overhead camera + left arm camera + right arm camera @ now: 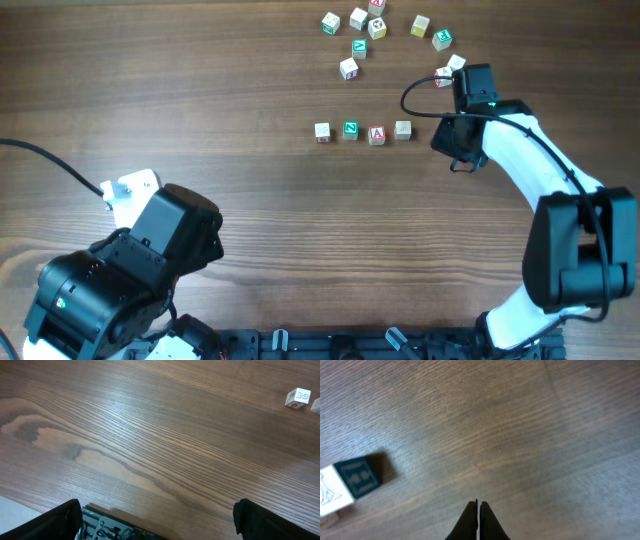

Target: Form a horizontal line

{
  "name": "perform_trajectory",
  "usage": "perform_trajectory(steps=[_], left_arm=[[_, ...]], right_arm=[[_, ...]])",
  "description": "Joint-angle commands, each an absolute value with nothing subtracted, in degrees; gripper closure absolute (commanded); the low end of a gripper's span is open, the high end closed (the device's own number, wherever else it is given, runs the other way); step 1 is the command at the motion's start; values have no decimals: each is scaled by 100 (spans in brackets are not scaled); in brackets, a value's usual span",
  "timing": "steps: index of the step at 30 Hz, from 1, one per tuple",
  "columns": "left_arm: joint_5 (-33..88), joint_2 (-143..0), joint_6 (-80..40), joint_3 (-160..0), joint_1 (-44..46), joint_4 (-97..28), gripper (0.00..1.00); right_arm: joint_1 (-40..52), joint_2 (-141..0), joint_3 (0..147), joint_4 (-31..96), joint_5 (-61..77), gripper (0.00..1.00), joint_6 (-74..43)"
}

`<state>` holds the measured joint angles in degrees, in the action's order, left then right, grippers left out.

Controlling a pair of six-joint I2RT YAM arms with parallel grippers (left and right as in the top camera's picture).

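Several small pale wooden cubes stand in a horizontal line at mid-table: a pale one, a green-lettered one, a red "A" one and a plain pale one. My right gripper is shut with nothing between its fingers. It hovers over bare wood to the right of the line, about level with it, close to two loose cubes. A teal-faced cube lies to its left. My left gripper stands wide open and empty at the near left, far from the line. The line's left end cube shows in the left wrist view.
Several loose cubes are scattered at the far edge above the line. The left arm fills the near left corner. The right arm reaches in from the near right, with a black cable loop beside its wrist.
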<state>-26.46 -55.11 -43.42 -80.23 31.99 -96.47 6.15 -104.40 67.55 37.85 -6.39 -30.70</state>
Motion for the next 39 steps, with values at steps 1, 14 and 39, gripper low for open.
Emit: perform_trajectory(steps=[1,14,39], left_arm=[[-2639,-5487,-4355,-8038,3199,-9649,0],[-2639,-5487,-4355,-8038,3199,-9649,0],[-2639,-5487,-4355,-8038,3199,-9649,0]], right_arm=[[613,-10589,6700,3566,-609,95,-2978],[613,-11080,6700,3074,-73,95,-2165],[613,-11417,6700,1326,1074,95,-1715]])
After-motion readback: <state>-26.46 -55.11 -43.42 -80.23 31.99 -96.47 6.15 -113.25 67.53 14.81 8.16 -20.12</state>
